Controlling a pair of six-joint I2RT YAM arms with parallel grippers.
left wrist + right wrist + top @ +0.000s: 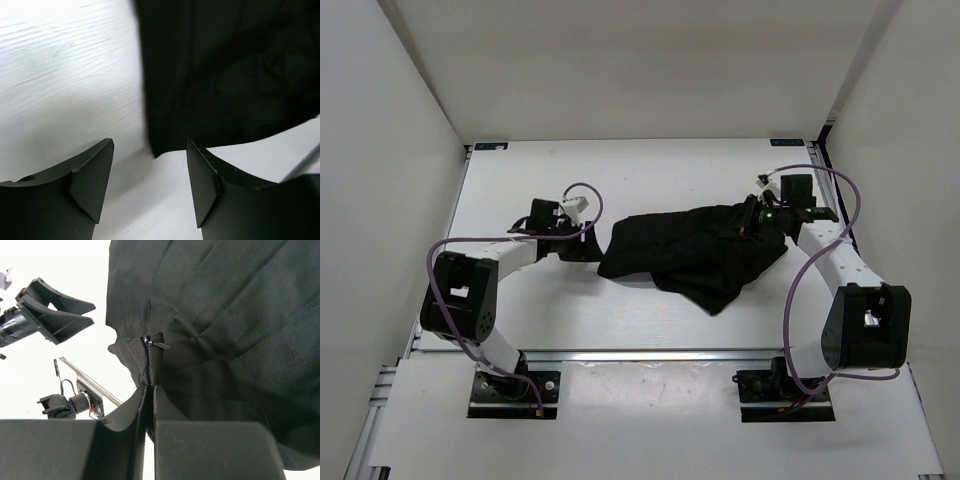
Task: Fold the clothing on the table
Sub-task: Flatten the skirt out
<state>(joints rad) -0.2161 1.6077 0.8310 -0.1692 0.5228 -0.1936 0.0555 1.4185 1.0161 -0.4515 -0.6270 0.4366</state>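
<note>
The clothing [695,255] lies as a crumpled black heap on the white table [650,170], spread from the centre out toward 3 o'clock, with one loose flap trailing toward 6 o'clock. It is bunched and not yet laid flat.

The right tool [149,390] is at about 2 o'clock on the heap. Its jaws are pressed nearly together on a thick ridge of the cloth, and this pinch appears to anchor that corner so the fabric can be drawn taut or lifted.

The left tool [150,150] sits at 9 o'clock of the heap, low over the bare table. Its jaws stand wide with nothing between them, and the cloth's corner lies just ahead of the fingertips. Judging by that placement, it is lined up to take the left edge. With opposite sides held, the garment could be spread before any fold.
</note>
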